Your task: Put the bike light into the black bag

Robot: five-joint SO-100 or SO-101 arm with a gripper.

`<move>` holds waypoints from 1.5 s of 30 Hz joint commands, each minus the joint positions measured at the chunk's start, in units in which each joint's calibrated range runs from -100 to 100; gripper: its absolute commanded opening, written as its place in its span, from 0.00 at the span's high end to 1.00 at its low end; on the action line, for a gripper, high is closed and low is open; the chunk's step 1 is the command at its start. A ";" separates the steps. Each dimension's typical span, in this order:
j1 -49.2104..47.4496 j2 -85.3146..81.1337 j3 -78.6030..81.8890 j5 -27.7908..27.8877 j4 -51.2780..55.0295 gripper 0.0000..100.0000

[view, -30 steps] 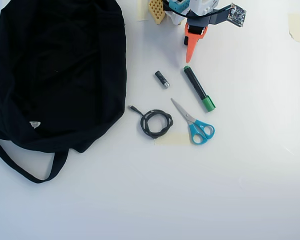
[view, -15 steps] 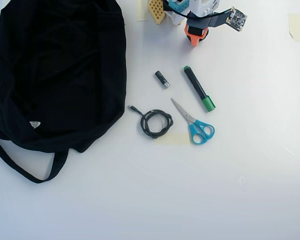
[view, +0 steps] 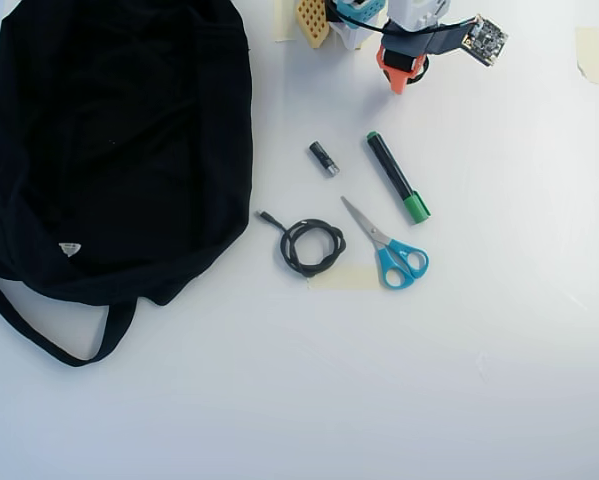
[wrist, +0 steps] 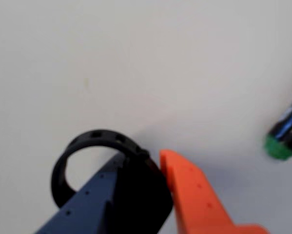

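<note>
while jaws clamp one bike light point(wrist: 131, 195); on the bench one black bag point(view: 109, 150), one marker point(view: 398, 178), one scissors point(view: 387, 245)

Bright, even light with soft shadows; the wrist view is blurred.

Your bench point(view: 499, 330) was white, the bag point(view: 109, 140) black, the scissors point(view: 401, 262) teal-handled, the marker point(view: 397, 178) black with a green cap, the hand point(wrist: 153, 168) orange and blue.
</note>
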 commanded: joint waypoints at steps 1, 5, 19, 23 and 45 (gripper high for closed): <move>1.46 1.80 -7.41 -0.16 1.60 0.98; 3.62 8.36 -14.60 0.32 2.46 0.98; 20.60 24.13 -41.73 -1.78 9.87 0.98; 26.06 24.21 -45.60 -1.78 13.92 0.98; 59.87 24.29 -56.83 -1.36 18.05 0.98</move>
